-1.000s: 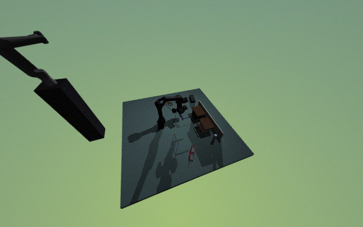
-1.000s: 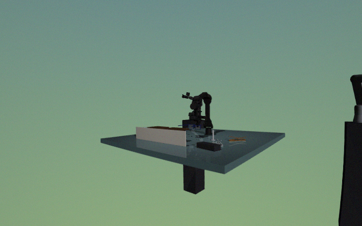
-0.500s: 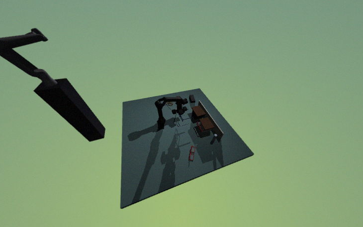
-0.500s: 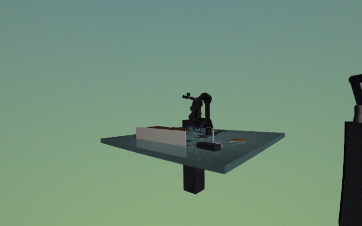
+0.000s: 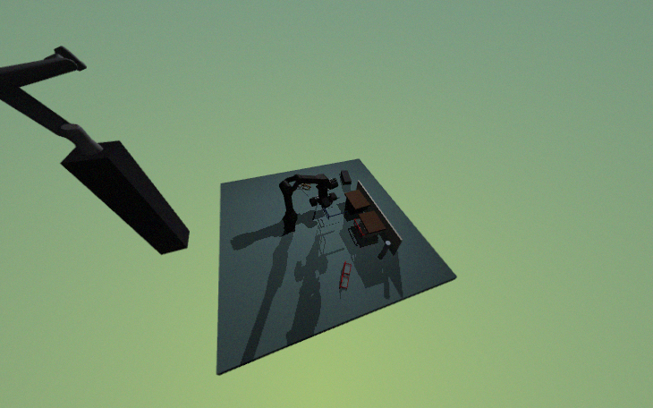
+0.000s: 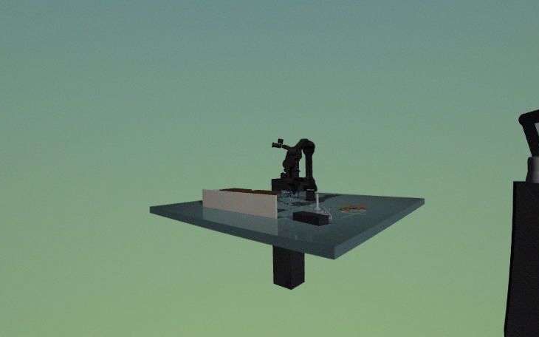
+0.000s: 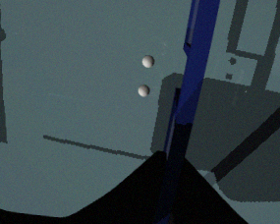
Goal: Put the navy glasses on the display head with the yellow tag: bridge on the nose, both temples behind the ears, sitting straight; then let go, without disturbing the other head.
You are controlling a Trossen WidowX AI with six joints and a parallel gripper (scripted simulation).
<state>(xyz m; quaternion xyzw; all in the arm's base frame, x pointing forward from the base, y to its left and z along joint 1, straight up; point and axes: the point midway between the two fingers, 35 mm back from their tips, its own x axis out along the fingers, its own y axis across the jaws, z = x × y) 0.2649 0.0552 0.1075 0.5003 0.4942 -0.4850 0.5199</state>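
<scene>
Gripper (image 5: 325, 205) (image 6: 293, 191) (image 7: 167, 162) shut on glasses (image 5: 326, 212) (image 6: 286, 195) (image 7: 198, 59): pickup done, we judge. Top view: brown board (image 5: 358, 199) at 3 o'clock. Seating, release remain; we can't make out the tag.

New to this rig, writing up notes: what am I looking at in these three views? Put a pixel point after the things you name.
One black robot arm (image 5: 288, 202) (image 6: 309, 162) stands on a dark tabletop (image 5: 263, 303) (image 6: 372, 230). The top view looks down from high up; the exterior view looks across from the side, past a pale upright panel (image 6: 238, 202); the wrist view looks out from the arm's end. Its tool is shut on the navy glasses (image 7: 198, 59). On the tabletop lie red glasses (image 5: 342, 276) and orange glasses (image 6: 353, 208). Two brown-topped blocks (image 5: 358, 199) (image 5: 372, 222) stand beside the panel; I can't tell what they are for.
</scene>
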